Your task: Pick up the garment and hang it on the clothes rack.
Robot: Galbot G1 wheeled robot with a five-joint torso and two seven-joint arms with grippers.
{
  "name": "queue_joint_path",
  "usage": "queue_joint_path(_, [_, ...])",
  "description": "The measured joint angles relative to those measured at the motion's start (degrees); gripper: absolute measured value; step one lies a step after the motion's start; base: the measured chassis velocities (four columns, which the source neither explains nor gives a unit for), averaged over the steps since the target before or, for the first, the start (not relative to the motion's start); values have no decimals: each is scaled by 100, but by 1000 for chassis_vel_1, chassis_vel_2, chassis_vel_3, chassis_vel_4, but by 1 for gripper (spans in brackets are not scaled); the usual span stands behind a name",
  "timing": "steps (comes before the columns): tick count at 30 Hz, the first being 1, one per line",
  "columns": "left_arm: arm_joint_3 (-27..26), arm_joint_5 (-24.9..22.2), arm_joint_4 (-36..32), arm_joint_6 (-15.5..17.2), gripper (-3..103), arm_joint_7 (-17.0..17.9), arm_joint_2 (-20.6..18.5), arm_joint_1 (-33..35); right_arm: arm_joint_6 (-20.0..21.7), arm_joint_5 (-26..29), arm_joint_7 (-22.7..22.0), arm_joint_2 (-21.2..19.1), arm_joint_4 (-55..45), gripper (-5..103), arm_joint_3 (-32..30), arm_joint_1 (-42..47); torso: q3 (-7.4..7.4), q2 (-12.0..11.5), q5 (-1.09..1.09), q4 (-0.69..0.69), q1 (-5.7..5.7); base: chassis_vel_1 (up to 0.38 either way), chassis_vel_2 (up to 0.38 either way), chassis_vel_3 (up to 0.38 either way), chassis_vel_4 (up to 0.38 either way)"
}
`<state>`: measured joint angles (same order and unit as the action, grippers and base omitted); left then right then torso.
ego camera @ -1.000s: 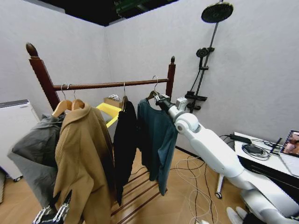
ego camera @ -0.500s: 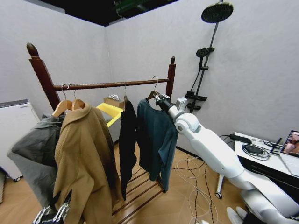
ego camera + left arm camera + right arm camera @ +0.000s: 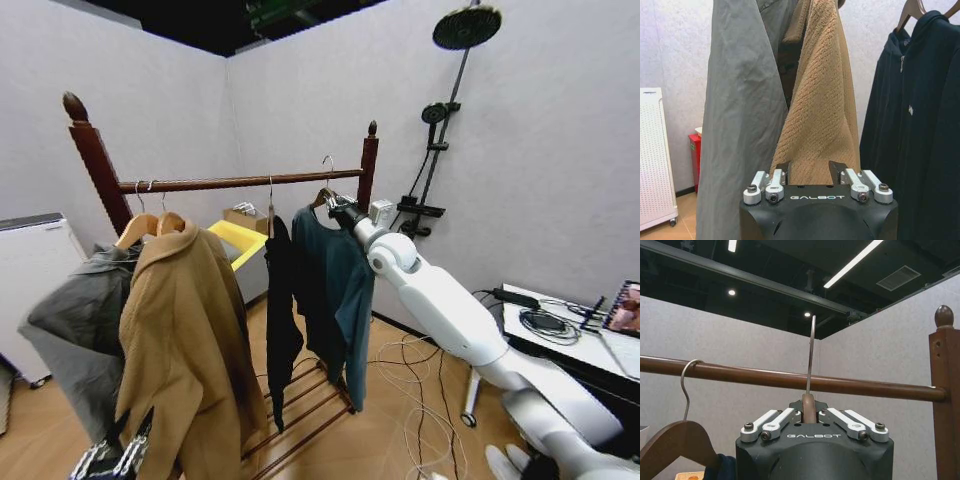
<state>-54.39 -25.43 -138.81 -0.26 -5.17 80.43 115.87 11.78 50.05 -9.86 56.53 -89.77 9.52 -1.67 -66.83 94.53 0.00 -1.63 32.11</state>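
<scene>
Hanging from the right end effector (image 3: 338, 207), the garment (image 3: 335, 285) by its hanger

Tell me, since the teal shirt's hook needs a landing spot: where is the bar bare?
Bare bar runs between the black garment's hook and the right post; the right gripper holds the garment by its hanger there. A longer bare stretch lies between the tan coat and black garment. The left end is crowded.

Test lab: bare partition walls (image 3: 560, 150), mock shower (image 3: 465, 25), cabled desk (image 3: 560, 330).
</scene>
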Motion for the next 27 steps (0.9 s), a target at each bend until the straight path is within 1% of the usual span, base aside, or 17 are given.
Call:
queue_joint_path(7, [0,0,0,0,46,0,0,0,23,64,8,9,39,10,10,-134,0,0,0,4,1,0,0,0,0])
queue_joint_path(16, [0,0,0,0,46,-1,0,0,72,161,24,14,162,10,121,-247,0,0,1,2,0,0,0,0,0])
queue_joint_path(22, [0,0,0,0,46,0,0,0,115,247,86,291,547,10,428,-591,-1,0,0,3,1,0,0,0,0])
queue_joint_path(23, [0,0,0,0,46,0,0,0,151,289,88,417,655,10,531,-713,-1,0,-1,3,1,0,0,0,0])
queue_joint_path(24, [0,0,0,0,46,0,0,0,151,289,88,417,655,10,531,-713,-1,0,-1,3,1,0,0,0,0])
queue_joint_path(27, [0,0,0,0,46,0,0,0,244,299,52,715,822,10,711,-878,-1,0,-2,5,1,0,0,0,0])
